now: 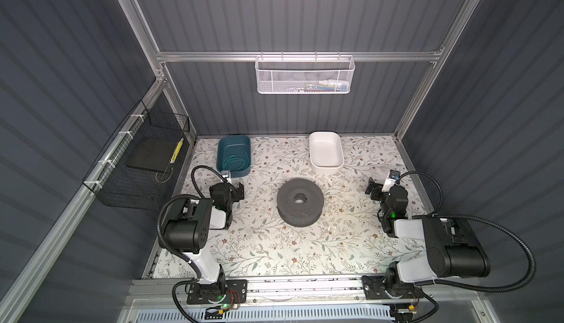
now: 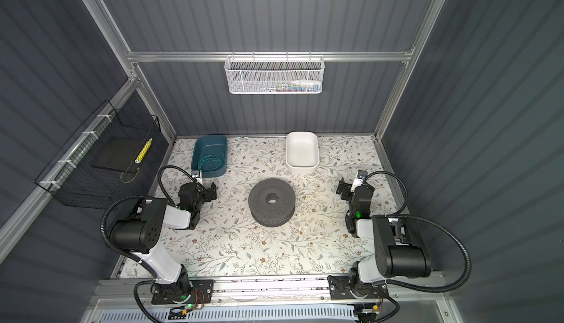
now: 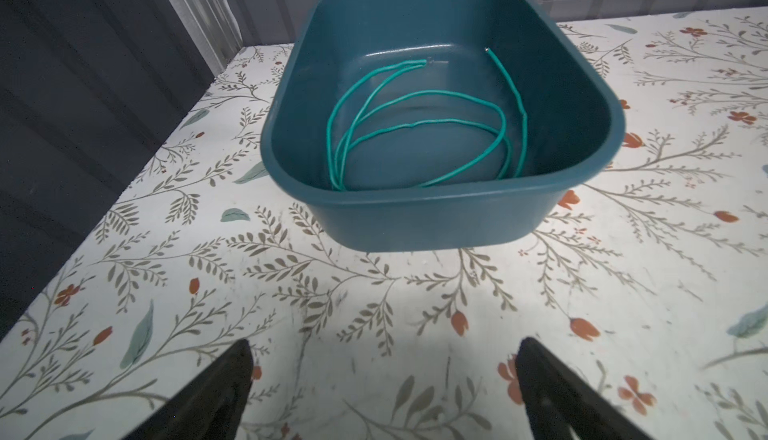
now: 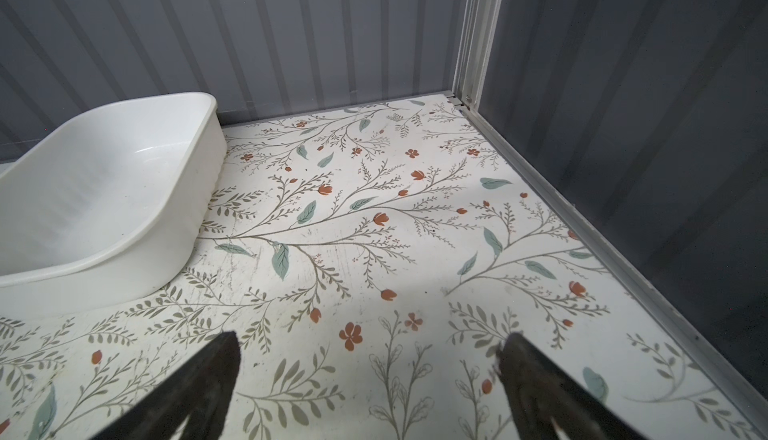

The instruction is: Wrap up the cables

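Nearest, the left hand [image 3: 384, 346] and right hand [image 4: 370, 338] both hover released over the floral table [image 3: 374, 292]. The dark spool [image 1: 300, 202] stands between them with open room all round. Further back, the only cable in view, the teal-green cable [image 3: 411, 125], lies in loose loops inside the teal bin [image 3: 436, 197]. It looks light, limp and springy. A free end seems the best place to pinch it, though the bin walls crowd any reach.

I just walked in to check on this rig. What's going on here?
Nothing is being handled. The left gripper and the right gripper both hang open and empty above the floral table. A teal-green wire lies loosely coiled in the teal bin ahead of the left one. The white bin is empty, and the dark spool mid-table looks bare.
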